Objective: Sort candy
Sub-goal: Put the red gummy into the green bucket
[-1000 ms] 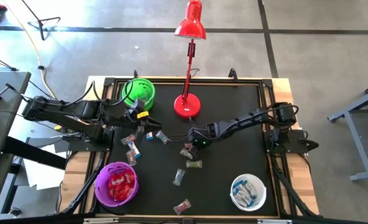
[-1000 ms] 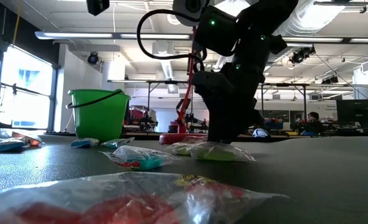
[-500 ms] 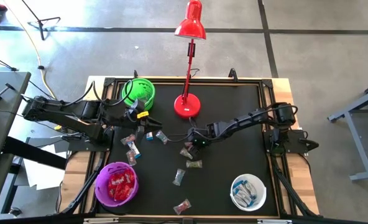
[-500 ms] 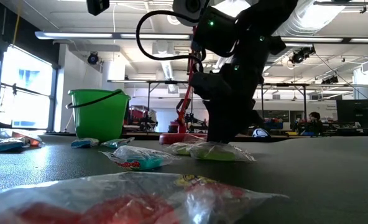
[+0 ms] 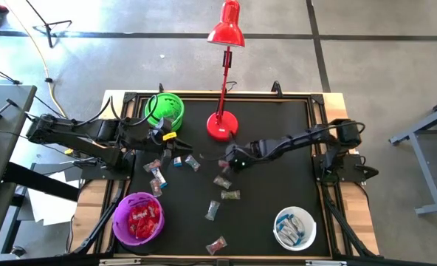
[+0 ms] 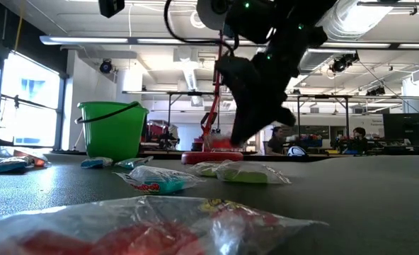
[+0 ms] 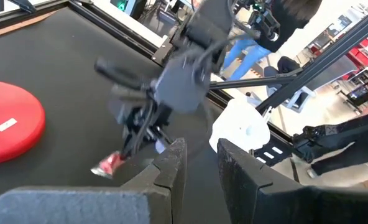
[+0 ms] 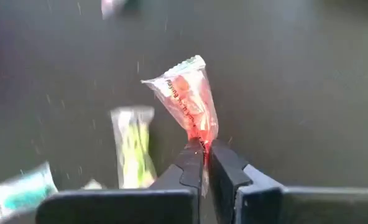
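Candy [image 8: 187, 102]: red-wrapped, long axis straight out from right gripper [image 8: 207, 163], fingers clamped on end.

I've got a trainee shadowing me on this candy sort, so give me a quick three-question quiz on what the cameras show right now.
1. True or false: the right gripper holds a red-wrapped candy clear of the table.
2. Multiple choice: which bowl already holds red candy? A) green bowl B) purple bowl C) white bowl
3. Fill in: the left gripper is above the mat, in front of the green bowl and left of the base of the red ____.

Key
1. True: the fingers pinch the wrapper's end, and the low view shows it lifted.
2. B
3. lamp
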You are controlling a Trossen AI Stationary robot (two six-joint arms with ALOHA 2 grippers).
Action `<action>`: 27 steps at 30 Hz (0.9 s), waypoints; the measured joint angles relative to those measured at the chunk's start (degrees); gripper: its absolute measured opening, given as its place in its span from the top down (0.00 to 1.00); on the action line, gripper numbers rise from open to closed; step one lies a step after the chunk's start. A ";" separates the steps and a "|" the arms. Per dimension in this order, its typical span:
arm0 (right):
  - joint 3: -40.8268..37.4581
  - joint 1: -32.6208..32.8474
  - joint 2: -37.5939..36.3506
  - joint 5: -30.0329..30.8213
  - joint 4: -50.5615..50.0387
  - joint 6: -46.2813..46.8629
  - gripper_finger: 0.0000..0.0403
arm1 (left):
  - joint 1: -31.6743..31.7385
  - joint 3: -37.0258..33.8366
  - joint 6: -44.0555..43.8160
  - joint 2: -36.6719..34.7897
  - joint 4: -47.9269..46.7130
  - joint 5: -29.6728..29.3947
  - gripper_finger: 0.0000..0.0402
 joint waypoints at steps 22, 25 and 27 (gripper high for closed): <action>0.13 -1.02 -17.82 13.08 33.09 -7.49 1.00 | 0.11 0.02 18.33 -0.01 12.58 -11.90 0.80; 0.13 -0.47 -17.82 12.73 36.08 -8.33 1.00 | 0.13 0.02 20.86 -0.01 13.43 -11.92 0.76; 0.13 -0.15 -17.82 12.69 36.79 -9.00 1.00 | 0.13 0.02 22.42 0.00 13.73 -11.91 0.73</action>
